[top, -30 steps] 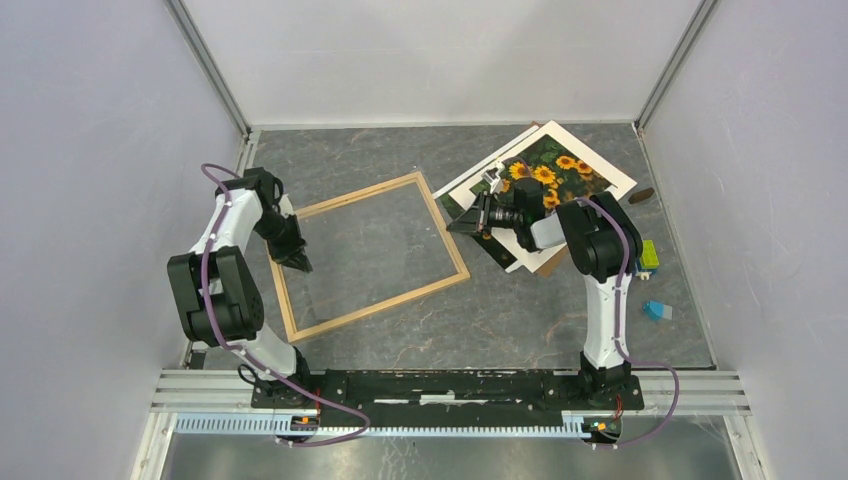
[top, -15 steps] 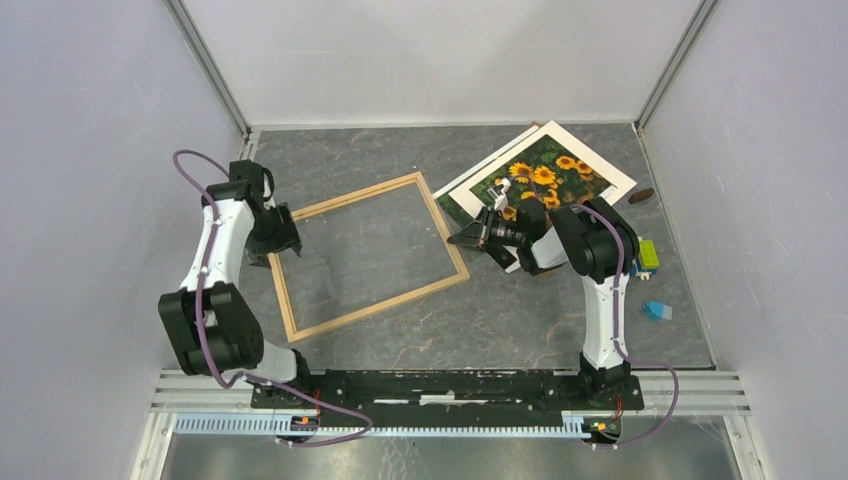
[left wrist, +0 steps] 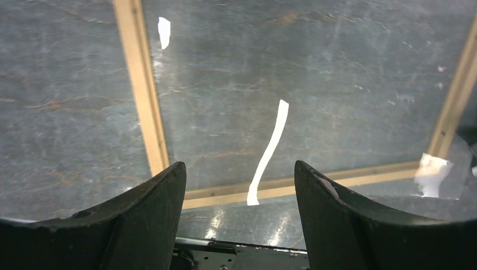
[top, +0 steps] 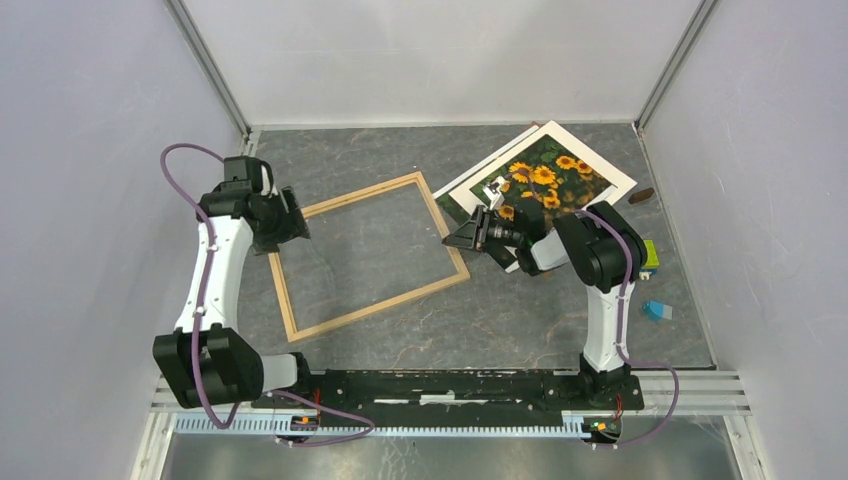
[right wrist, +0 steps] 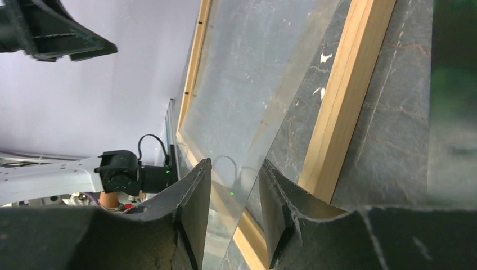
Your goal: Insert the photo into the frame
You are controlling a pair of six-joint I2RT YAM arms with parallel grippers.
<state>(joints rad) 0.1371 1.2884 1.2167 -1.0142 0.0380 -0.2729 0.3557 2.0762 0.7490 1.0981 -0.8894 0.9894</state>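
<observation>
Grey marbled worktop (top: 520,310) between pale walls (top: 100,150). The wooden frame (top: 380,307) lies centre-left. The sunflower photo (top: 545,175) lies upper right, its lower corner hidden behind the right arm (top: 600,250). Left jaws gape wide, holding nothing; right jaws stand slightly parted, empty.

Even, diffuse light; crisp overview, softer wrist views.
The overhead view is bright and sharp, with only faint, soft shadows on the dark surface (top: 520,310). In the left wrist view, white glare streaks lie on the clear pane (left wrist: 337,84) of the frame (left wrist: 147,107). The right wrist view blurs to a green smear at its right edge, and its near foreground is dark.
</observation>
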